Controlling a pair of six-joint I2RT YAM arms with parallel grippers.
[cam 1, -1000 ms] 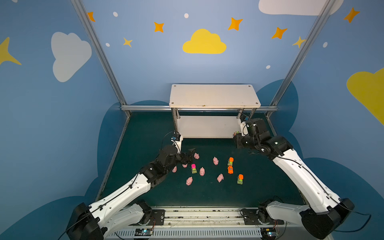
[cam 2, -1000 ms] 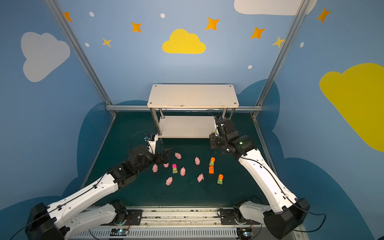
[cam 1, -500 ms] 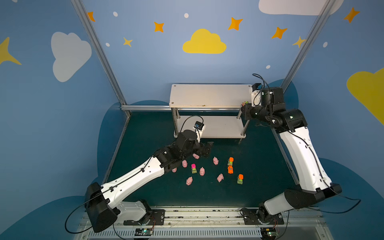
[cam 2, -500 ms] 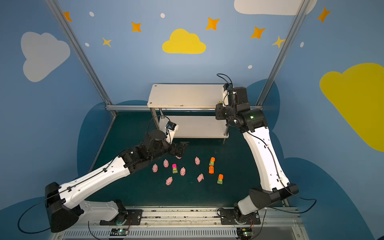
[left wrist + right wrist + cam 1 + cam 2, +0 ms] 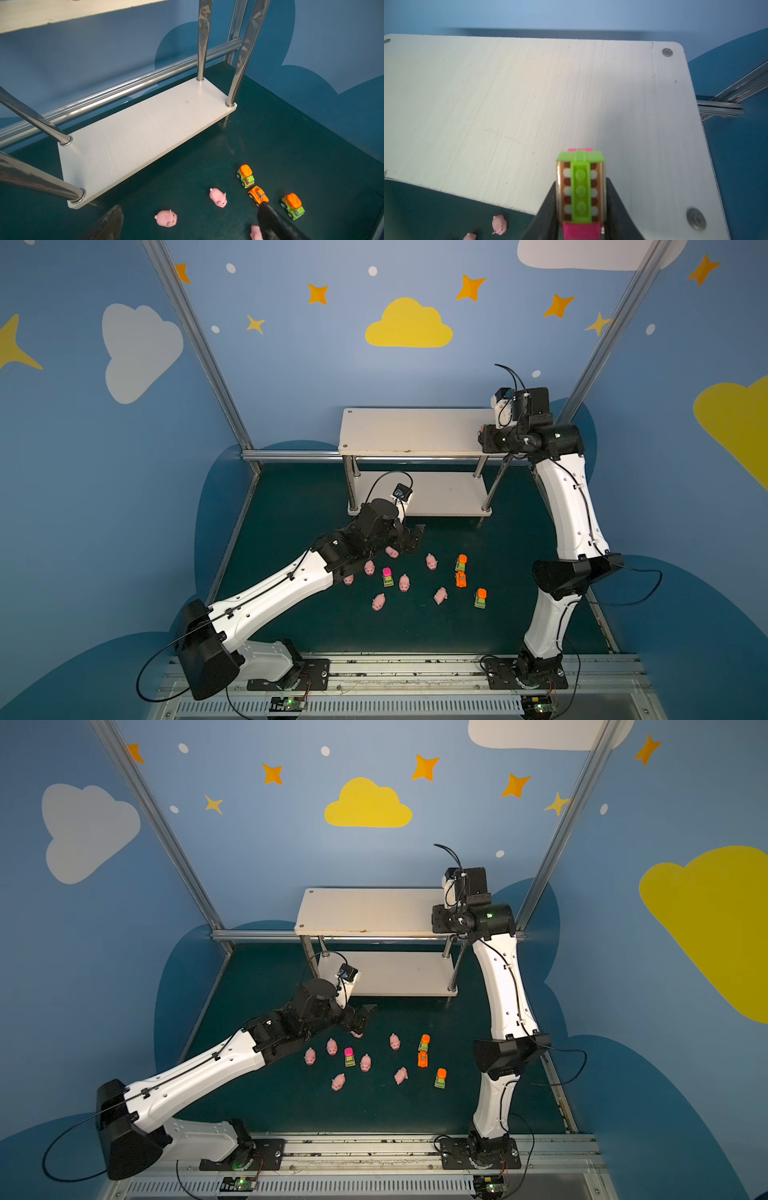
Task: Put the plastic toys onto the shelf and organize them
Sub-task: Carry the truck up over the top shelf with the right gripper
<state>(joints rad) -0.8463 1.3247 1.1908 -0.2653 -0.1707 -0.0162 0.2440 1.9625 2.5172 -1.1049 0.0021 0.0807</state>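
My right gripper (image 5: 581, 188) is shut on a neon green and pink toy vehicle (image 5: 581, 182), held just above the right end of the shelf's top board (image 5: 529, 99); in a top view the right gripper (image 5: 483, 435) sits at that board's right edge. The shelf (image 5: 411, 431) has a bare lower board (image 5: 145, 133). My left gripper (image 5: 190, 218) is open low over the mat, with nothing between its fingers. Several pigs (image 5: 404, 583) and four more vehicles (image 5: 460, 579) lie scattered on the mat. In both top views the left gripper (image 5: 363, 1017) hovers before the shelf.
The dark green mat (image 5: 519, 614) is bounded by blue walls and aluminium posts (image 5: 199, 348). A metal rail (image 5: 291, 455) runs behind the shelf. Chrome legs (image 5: 202, 41) stand at the lower board's corners. The arm bases sit on a front rail (image 5: 395, 668).
The right arm has risen from beside the lower board to the top board's right end, carrying the vehicle. The left arm has reached forward over the pigs, still open.
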